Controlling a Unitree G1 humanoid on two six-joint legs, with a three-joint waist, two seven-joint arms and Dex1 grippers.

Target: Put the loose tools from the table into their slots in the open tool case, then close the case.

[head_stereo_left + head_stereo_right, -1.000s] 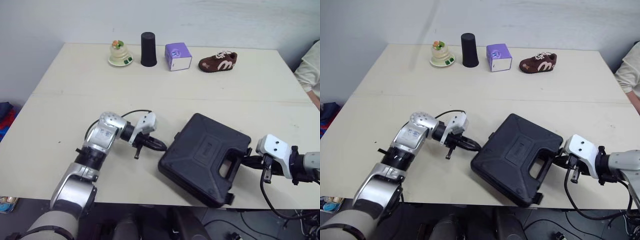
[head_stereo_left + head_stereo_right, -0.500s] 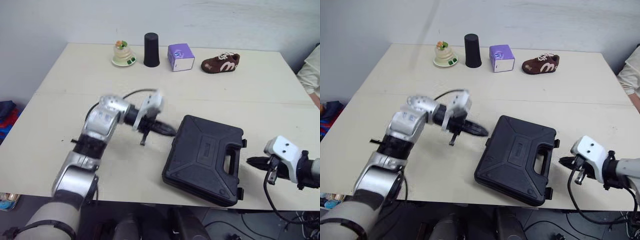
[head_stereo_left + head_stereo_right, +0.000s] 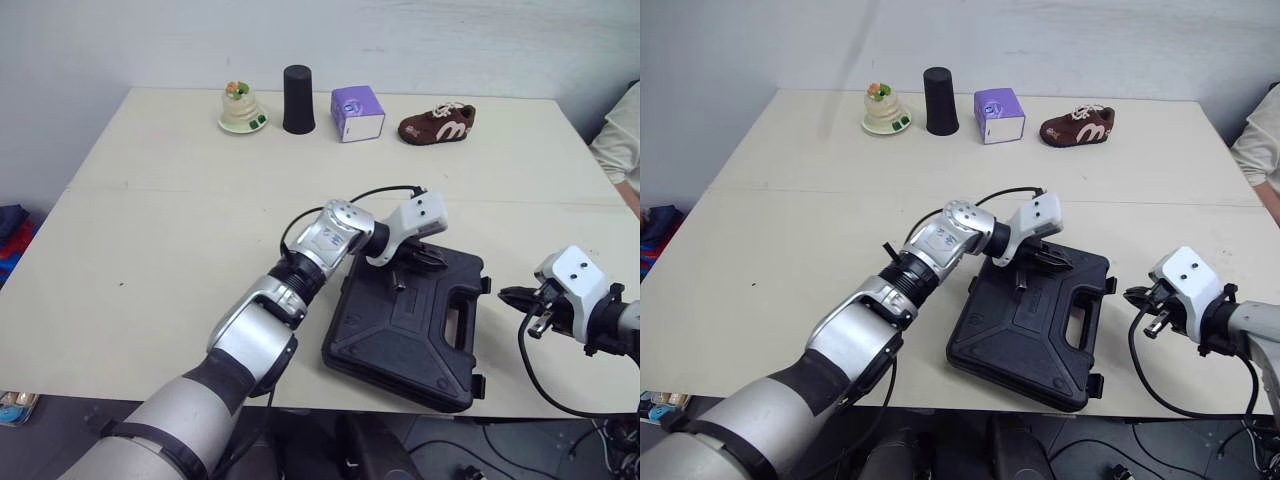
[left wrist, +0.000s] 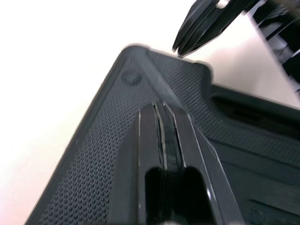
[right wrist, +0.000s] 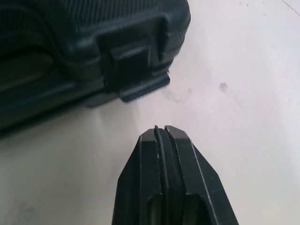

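Observation:
The black tool case [image 3: 400, 330] lies closed on the table near the front edge, handle cut-out toward the right. My left gripper [image 3: 438, 262] is shut with nothing in it, and its tips rest over the far part of the lid [image 4: 93, 154]. In the left wrist view its fingers [image 4: 150, 140] lie pressed together just above the textured lid. My right gripper [image 3: 506, 295] is shut and empty, a short way to the right of the case and apart from it. In the right wrist view it points at a side latch [image 5: 138, 70] of the case.
Along the far edge of the table [image 3: 150, 220] stand a small figurine dish [image 3: 240, 108], a black cup [image 3: 297, 98], a purple box [image 3: 357, 112] and a brown shoe [image 3: 437, 121]. A person's sleeve [image 3: 622, 140] shows at the right edge.
My left arm has swung right, from beside the case's left corner to over its lid. The case turned and slid slightly, then stayed. My right gripper backed off the handle side.

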